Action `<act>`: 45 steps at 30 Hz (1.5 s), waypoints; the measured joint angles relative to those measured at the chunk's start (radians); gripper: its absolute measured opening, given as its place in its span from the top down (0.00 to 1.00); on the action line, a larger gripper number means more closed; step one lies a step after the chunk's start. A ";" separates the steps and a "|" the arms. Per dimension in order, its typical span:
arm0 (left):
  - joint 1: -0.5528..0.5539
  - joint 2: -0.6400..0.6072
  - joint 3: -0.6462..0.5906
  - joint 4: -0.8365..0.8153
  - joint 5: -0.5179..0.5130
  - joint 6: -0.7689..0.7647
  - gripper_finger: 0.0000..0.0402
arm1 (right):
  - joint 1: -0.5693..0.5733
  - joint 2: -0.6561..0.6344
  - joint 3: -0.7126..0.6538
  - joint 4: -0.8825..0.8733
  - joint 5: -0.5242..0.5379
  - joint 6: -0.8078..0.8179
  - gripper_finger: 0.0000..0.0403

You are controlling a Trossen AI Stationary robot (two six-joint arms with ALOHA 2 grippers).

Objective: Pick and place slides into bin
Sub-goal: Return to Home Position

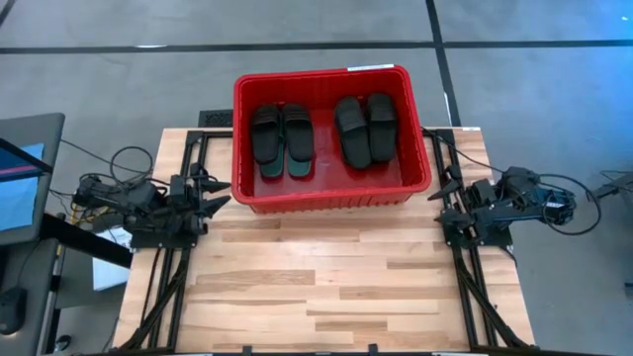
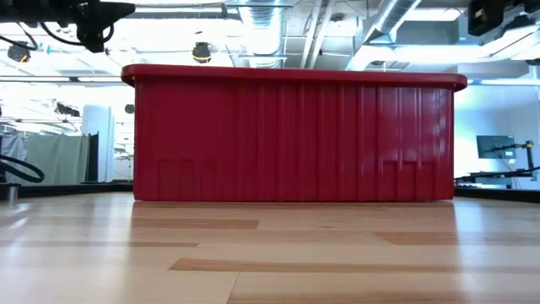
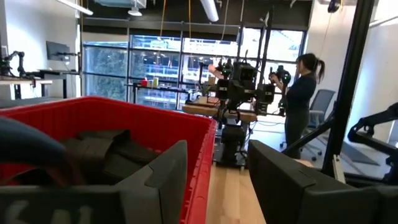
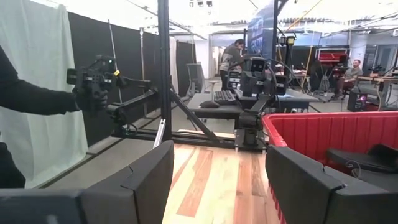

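Observation:
The red bin point(image 1: 331, 196) stands at the table's far middle, and its near wall fills the low view point(image 2: 287, 139). Inside lie black slides in two side-by-side groups, left point(image 1: 282, 140) and right point(image 1: 366, 129). A green edge point(image 1: 299, 174) shows under the left group. The slides also show in the left wrist view point(image 3: 106, 152) and the right wrist view point(image 4: 367, 158). My left gripper point(image 1: 214, 194) is open and empty beside the bin's near-left corner. My right gripper point(image 1: 444, 186) is open and empty beside its near-right corner. Both grippers also show open in their own wrist views point(image 3: 217, 186) point(image 4: 217, 180).
Bare wooden tabletop point(image 1: 326, 277) lies between the bin and the table's near edge. Black frame rails point(image 1: 168, 287) point(image 1: 485, 287) run along both sides. In the room beyond the table, people stand point(image 3: 305, 93), another sits and a sleeved arm point(image 4: 37, 96) holds a dark device.

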State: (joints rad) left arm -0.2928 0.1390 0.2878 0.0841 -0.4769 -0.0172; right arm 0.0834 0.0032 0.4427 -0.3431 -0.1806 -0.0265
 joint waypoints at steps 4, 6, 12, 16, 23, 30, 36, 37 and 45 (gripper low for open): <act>0.000 0.000 0.000 -0.015 0.000 0.031 0.61 | 0.000 0.000 0.000 0.000 0.000 0.000 0.41; 0.000 0.000 0.000 -0.030 -0.001 0.026 0.61 | 0.000 0.000 0.000 0.000 0.000 0.000 0.41; -0.001 -0.002 0.000 -0.021 0.030 0.051 0.61 | 0.001 0.000 -0.001 0.021 -0.008 -0.002 0.41; 0.000 -0.001 0.000 -0.044 0.192 0.259 0.61 | 0.001 0.000 -0.001 0.018 -0.058 -0.047 0.41; 0.049 -0.009 -0.001 -0.090 0.343 0.261 0.61 | 0.001 0.000 -0.001 -0.002 -0.090 -0.058 0.41; 0.141 -0.009 -0.001 -0.098 0.519 0.266 0.61 | -0.001 0.000 -0.001 -0.001 -0.084 -0.087 0.41; 0.237 -0.009 -0.001 -0.097 0.614 0.266 0.61 | -0.001 0.000 -0.001 0.000 -0.084 -0.086 0.41; 0.251 -0.009 -0.001 -0.096 0.631 0.266 0.61 | -0.001 0.000 -0.001 0.000 -0.084 -0.086 0.41; 0.297 -0.009 -0.001 -0.079 0.614 0.267 0.61 | -0.001 0.000 -0.001 -0.003 -0.048 -0.086 0.41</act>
State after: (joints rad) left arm 0.0040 0.1303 0.2871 0.0055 0.1369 0.2497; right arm 0.0826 0.0032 0.4419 -0.3462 -0.2291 -0.1122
